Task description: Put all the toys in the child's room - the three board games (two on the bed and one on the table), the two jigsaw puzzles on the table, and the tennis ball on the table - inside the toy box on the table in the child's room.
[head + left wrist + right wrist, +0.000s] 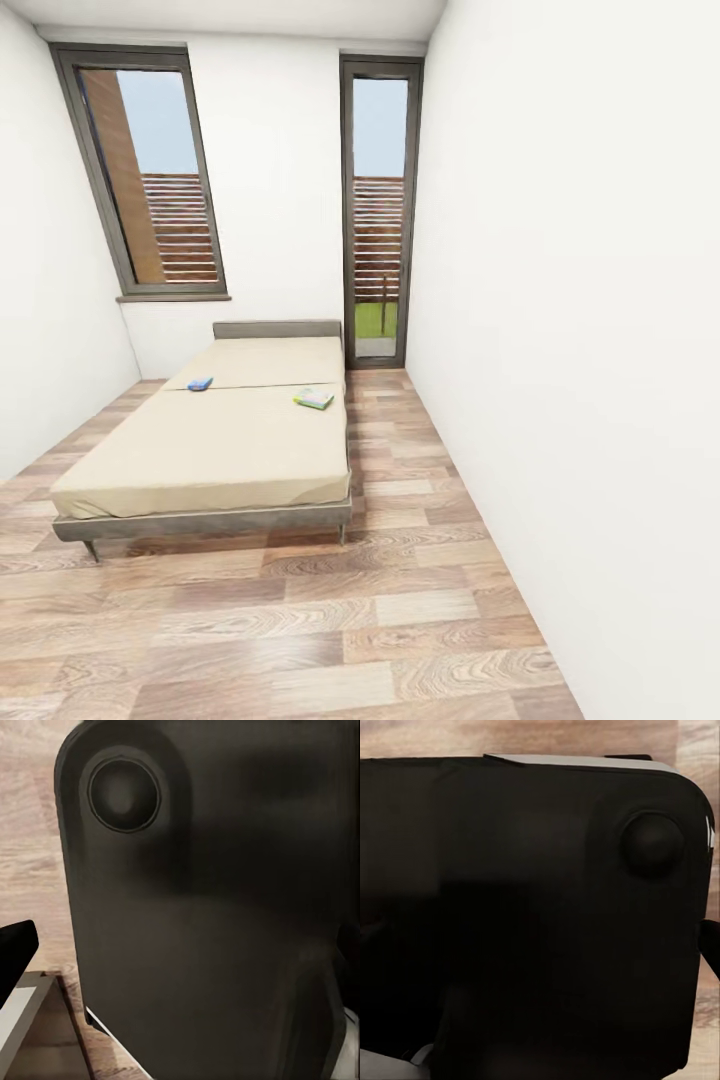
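In the head view a long low bed [215,450] with a cream cover and a grey headboard stands ahead on the left. Two board games lie on it: a small blue one [200,384] near the middle left and a green-white one [314,398] near the bed's right edge. The table, toy box, jigsaw puzzles and tennis ball are out of view. Both wrist views look at a dark rounded part of the robot's body [210,907] [525,915] over wood floor.
White walls close the room on the left, back and right [580,350]. A tall window [150,170] and a narrow glazed door [380,210] are in the back wall. A strip of wood-plank floor [400,480] runs between the bed and the right wall.
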`<state>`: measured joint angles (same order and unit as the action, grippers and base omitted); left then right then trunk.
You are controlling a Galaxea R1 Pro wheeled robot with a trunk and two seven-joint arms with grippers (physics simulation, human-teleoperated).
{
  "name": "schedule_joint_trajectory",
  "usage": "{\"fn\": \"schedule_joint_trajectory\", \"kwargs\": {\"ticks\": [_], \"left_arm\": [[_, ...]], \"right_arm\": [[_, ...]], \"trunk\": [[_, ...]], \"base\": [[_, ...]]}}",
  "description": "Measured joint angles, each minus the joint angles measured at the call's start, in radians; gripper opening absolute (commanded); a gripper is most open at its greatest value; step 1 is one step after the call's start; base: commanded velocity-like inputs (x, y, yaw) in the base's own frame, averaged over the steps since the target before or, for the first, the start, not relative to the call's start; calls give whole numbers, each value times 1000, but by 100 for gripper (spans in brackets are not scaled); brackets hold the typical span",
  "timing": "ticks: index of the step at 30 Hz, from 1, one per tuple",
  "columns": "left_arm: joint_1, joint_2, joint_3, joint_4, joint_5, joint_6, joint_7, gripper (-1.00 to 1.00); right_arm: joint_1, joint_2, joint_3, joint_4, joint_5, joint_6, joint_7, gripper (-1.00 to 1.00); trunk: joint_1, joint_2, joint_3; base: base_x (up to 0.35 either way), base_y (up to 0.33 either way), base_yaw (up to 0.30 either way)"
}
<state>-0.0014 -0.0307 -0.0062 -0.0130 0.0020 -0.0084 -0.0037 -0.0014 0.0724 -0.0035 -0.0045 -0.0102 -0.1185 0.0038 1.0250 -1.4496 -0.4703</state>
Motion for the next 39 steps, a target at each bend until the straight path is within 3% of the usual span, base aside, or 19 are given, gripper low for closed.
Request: {"fn": "schedule_joint_trajectory", "kwargs": {"ticks": [14, 33, 39], "left_arm": [[-2, -2, -4, -48, -6, -2, 0, 100], [-11, 11, -5, -162, -4, -1, 4, 100], [-12, 14, -7, -194, -4, -7, 4, 100]], "right_arm": [[0, 12, -3, -11, -1, -2, 0, 100], [-2, 2, -3, -98, -1, -1, -9, 100], [-4, 1, -2, -99, 0, -2, -9, 100]], "trunk": [[-1, 0, 0], [-1, 0, 0], [0, 0, 0]], "base": [[201, 0, 0], [319, 0, 0], [125, 0, 0]]}}
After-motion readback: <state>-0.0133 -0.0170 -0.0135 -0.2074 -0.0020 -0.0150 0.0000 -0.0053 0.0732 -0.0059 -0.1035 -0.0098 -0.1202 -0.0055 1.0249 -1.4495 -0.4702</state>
